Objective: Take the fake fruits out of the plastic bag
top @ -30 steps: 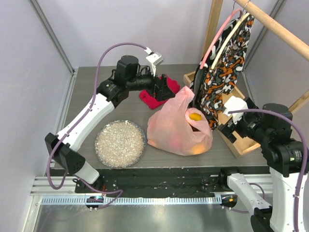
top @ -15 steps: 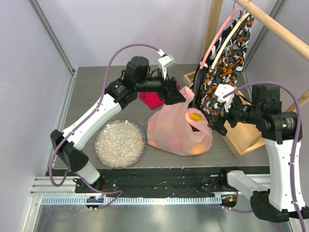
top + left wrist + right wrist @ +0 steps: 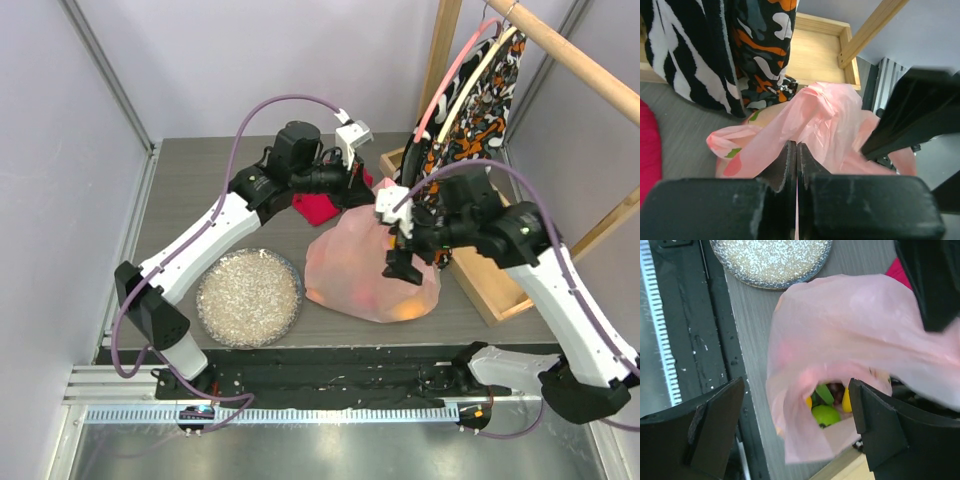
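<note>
The pale pink plastic bag (image 3: 350, 270) lies mid-table with its top drawn up to my left gripper (image 3: 366, 186). In the left wrist view that gripper (image 3: 797, 150) is shut, a sliver of the bag's film (image 3: 830, 120) pinched between its jaws. My right gripper (image 3: 398, 250) hovers open over the bag's mouth. Between its spread fingers (image 3: 715, 425) the right wrist view looks into the bag (image 3: 850, 325): a green apple (image 3: 826, 415), a yellow piece (image 3: 846, 400) and something dark behind. The remaining fake fruits show only as orange and pinkish-red glows through the film.
A round glittery plate (image 3: 248, 297) sits left of the bag near the front edge. A folded red cloth (image 3: 315, 208) lies behind the bag. At the right stands a wooden tray (image 3: 490, 285) and frame with a patterned garment (image 3: 465, 150) hanging close to the bag.
My left gripper moved right to the bag's top and closed on it. The right arm swung left from the wooden tray to over the bag's mouth, staying open.
</note>
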Tool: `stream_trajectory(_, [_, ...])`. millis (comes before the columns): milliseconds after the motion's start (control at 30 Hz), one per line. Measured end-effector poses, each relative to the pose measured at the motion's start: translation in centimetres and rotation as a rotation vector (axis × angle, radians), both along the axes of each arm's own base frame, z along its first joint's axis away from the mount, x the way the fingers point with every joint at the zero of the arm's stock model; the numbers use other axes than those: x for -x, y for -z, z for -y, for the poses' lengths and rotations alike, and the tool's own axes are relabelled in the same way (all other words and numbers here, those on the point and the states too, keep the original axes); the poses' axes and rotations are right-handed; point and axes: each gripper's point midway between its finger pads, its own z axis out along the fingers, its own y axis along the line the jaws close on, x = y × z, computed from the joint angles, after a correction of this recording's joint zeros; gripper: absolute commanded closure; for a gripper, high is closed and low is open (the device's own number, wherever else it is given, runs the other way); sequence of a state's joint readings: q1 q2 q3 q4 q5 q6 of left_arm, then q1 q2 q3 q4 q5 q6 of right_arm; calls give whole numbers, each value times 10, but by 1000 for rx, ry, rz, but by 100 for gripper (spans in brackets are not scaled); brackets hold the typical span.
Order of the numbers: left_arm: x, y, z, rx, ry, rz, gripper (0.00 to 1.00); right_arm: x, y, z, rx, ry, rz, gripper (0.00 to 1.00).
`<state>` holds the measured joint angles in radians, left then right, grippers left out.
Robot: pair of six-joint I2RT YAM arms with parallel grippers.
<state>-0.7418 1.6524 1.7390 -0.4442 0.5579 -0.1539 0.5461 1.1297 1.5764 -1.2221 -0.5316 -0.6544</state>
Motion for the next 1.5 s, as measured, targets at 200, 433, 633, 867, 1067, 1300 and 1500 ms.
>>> stream_trajectory(200, [-12, 5, -12, -25, -55, 4, 100, -19, 46, -17, 102, 61, 37, 22])
stream_trajectory(433, [-59, 21, -90, -45, -268, -66, 100, -71, 30, -12, 58, 310, 190, 66])
stream_trajectory(633, [-89, 23, -145, -36, -424, -99, 100, -111, 21, -30, 29, 404, 226, 99])
stream_trajectory(867, [-157, -19, -241, 40, -705, -62, 100, -243, -22, -128, -123, 485, 308, 99])
stream_trajectory(1067, [-216, -113, -315, 134, -864, 162, 100, -364, -58, -196, -361, 552, 482, 99])
stream_trajectory(1300, [-207, -154, -323, 214, -873, 224, 27, -374, -84, -206, -529, 522, 559, 99])
stream_trajectory(1500, [-155, -83, -294, 179, -806, -9, 19, -353, -104, -200, -597, 513, 520, 99])
